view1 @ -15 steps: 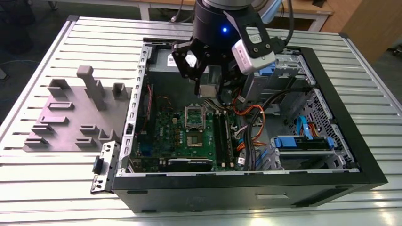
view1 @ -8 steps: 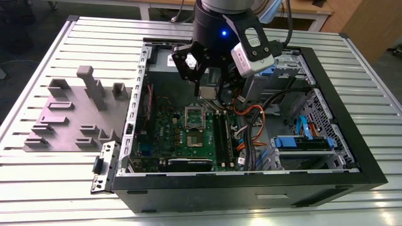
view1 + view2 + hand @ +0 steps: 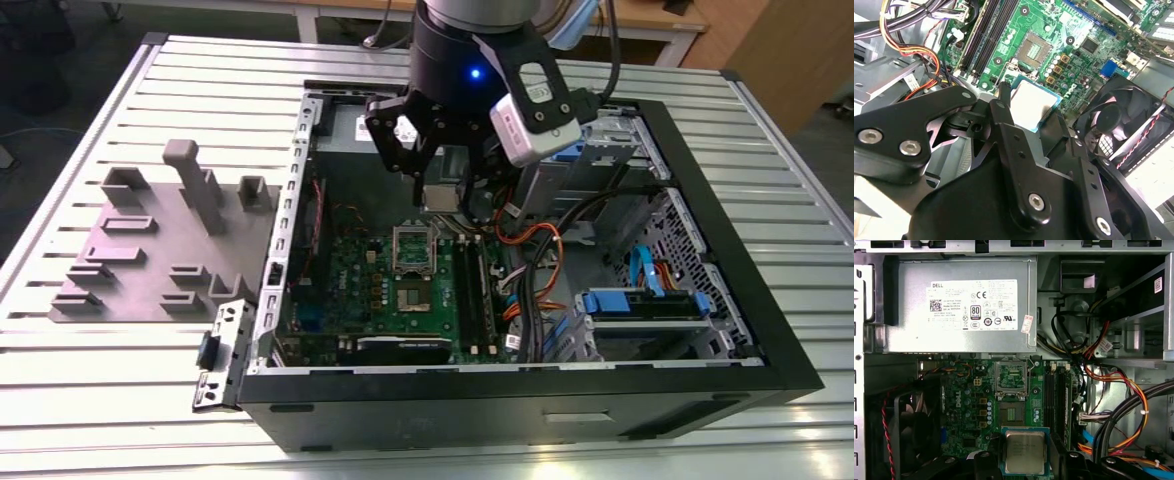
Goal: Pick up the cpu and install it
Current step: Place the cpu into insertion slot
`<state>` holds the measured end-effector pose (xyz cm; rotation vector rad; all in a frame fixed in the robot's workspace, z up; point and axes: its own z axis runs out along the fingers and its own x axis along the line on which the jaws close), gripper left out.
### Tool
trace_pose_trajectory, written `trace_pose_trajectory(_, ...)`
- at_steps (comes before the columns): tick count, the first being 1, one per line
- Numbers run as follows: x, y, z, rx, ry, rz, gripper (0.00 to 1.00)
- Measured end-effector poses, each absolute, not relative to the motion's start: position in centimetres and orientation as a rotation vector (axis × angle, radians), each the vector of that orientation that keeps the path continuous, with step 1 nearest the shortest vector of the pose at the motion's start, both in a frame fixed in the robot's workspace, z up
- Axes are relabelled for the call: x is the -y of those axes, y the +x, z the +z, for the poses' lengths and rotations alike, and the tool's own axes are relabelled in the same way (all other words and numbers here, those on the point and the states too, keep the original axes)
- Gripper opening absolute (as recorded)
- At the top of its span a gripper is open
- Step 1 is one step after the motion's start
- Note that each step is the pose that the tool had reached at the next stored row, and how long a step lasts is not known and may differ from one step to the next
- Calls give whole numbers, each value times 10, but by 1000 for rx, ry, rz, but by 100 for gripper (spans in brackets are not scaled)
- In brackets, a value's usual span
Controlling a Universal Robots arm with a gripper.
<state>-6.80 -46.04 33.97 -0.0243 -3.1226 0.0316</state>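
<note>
bench [image 3: 134,90] carries the open computer case [image 3: 787,370], insides up for access | motherboard [image 3: 360,290]: socket [image 3: 1011,377] bare, ready for the chip | end effector [image 3: 445,195] pinches cpu [image 3: 1025,452] by opposite edges, flat, hovering near socket, not yet seated

One cpu [image 3: 1025,452], counted and done. One gripper [image 3: 447,197], two black fingers [image 3: 1058,460] on it. One computer case [image 3: 747,345], one green motherboard [image 3: 966,405], one socket [image 3: 1012,379]. One silver power supply [image 3: 914,315], one black fan [image 3: 1110,120]. One grey fixture plate [image 3: 147,250], one slatted table [image 3: 787,190]. Loose cables [image 3: 1114,375]: too tangled for a tally.
</note>
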Motion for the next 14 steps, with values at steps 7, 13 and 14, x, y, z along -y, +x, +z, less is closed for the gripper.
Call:
trace_pose_trajectory(7,460,-68,338,3123,-24,32,47)
trace_pose_trajectory(13,460,-68,337,3123,-24,32,47)
trace_pose_trajectory(14,460,-68,337,3123,-24,32,47)
